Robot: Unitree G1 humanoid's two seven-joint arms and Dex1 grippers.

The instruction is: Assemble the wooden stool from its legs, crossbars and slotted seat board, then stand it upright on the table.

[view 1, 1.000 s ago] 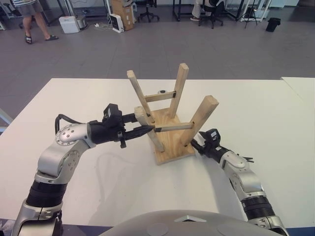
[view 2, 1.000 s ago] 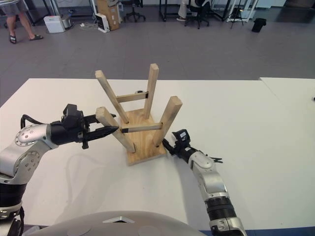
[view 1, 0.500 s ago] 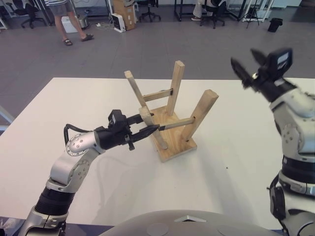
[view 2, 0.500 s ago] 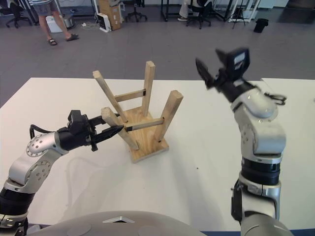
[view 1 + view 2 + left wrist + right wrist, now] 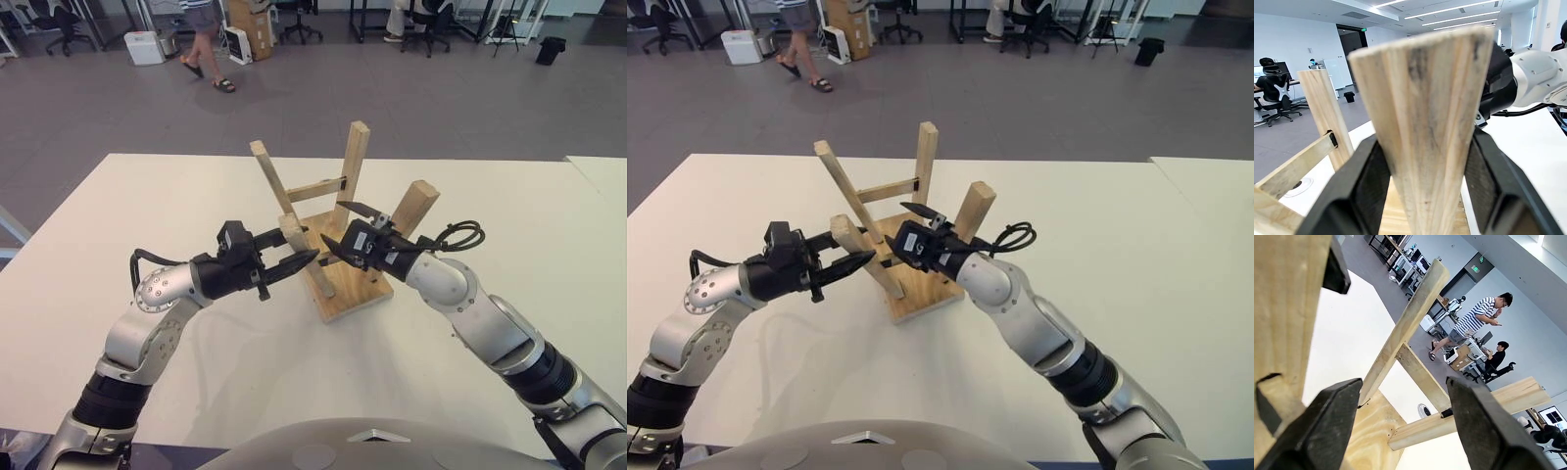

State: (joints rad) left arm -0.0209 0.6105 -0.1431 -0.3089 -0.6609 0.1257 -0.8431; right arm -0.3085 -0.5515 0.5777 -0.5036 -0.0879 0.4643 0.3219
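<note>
The wooden stool stands upside down on the white table [image 5: 147,196], its seat board [image 5: 358,294] underneath and slightly tipped, and its legs point upward. My left gripper [image 5: 297,249] is shut on the near left leg [image 5: 1425,122], which sits between both pads [image 5: 1367,186]. A rear crossbar [image 5: 315,189] joins the two far legs. My right gripper [image 5: 344,227] is open among the legs, just right of the held leg, its fingers [image 5: 1317,440] spread around the front crossbar area. In the right wrist view a crossbar [image 5: 1422,377] and the seat board [image 5: 1371,440] lie close ahead.
Open white tabletop surrounds the stool on all sides. A second table's corner [image 5: 602,171] sits at the far right. The right arm's black cable [image 5: 460,235] loops beside the right leg [image 5: 416,206].
My right arm has swung down from high on the right to the stool, gripper open beside the held leg. The left gripper keeps its hold and has barely moved.
</note>
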